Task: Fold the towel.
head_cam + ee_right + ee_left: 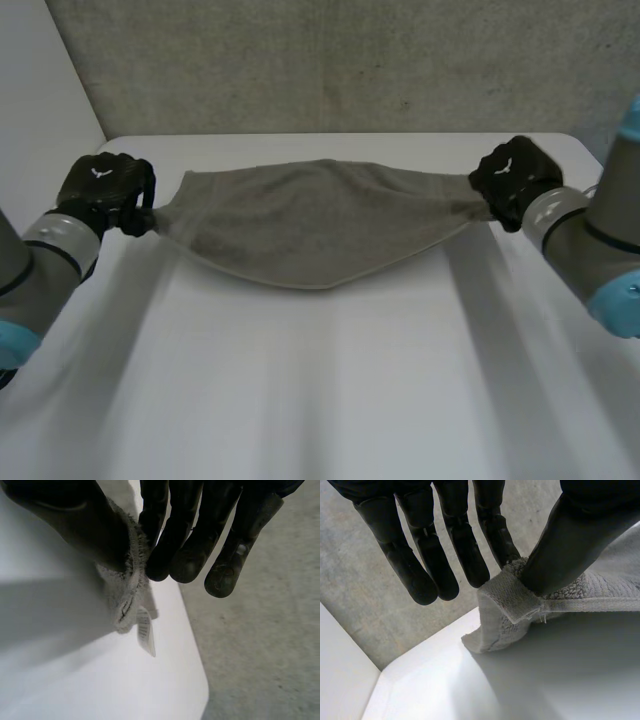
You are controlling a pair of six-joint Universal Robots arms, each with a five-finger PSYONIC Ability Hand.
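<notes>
The grey terry-cloth towel [320, 225] hangs stretched along the far edge of the white tabletop [320, 400], with its middle sagging. The left robot hand [105, 190] pinches one hemmed corner between thumb and finger. The right robot hand [512, 178] pinches the opposite end, where a small white label [145, 635] dangles, its print unreadable.

Grey towel [320, 225], white table [300, 400], black fingers [420, 580], apparently white label [145, 632]
</notes>
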